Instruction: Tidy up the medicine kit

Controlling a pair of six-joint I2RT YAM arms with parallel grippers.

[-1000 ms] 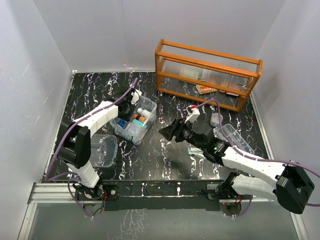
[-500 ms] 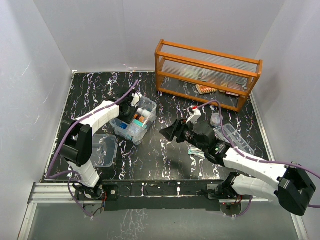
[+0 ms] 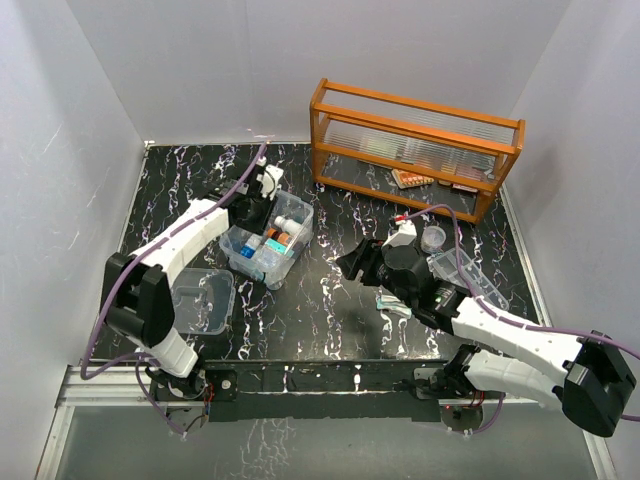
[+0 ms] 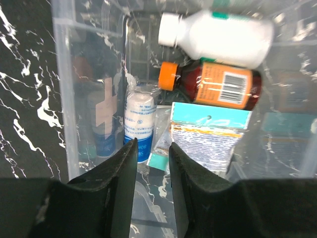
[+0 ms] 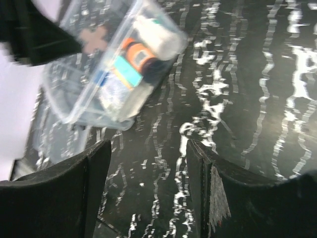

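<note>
Left gripper (image 4: pixel 152 148): seen poised just above the medicine kit (image 3: pixel 274 272), jaws parted by a narrow gap, nothing caught between them.
Right gripper (image 5: pixel 147 148): held wide and empty over the bare counter (image 3: pixel 330 310), with the kit ahead of it and off to its left.
Medicine kit: found open directly beneath the left gripper; a bandage roll (image 4: pixel 138 124), a teal-topped packet (image 4: pixel 207 136), a brown bottle (image 4: pixel 218 89) and a white bottle (image 4: pixel 223 32) are packed close inside.
Lid (image 3: pixel 203 300): laid on the counter, well behind the left gripper, towards the arm's base.
Risk, crowding: little free room is seen below the fingers; a straight descent could be expected to press the roll or crease the packet rather than settle anything.
Risk, thin wall: the kit's clear side lies just beside the left-hand finger; a nudge there would likely slide or tip the light box.
Risk, arms meeting: both grippers are aimed at the same box; a reach by the right gripper while the left one hangs over it might end in a knock.
Risk, loose items: a flat packet lies behind the right gripper, near its arm, and could be swept aside by the forearm.
</note>
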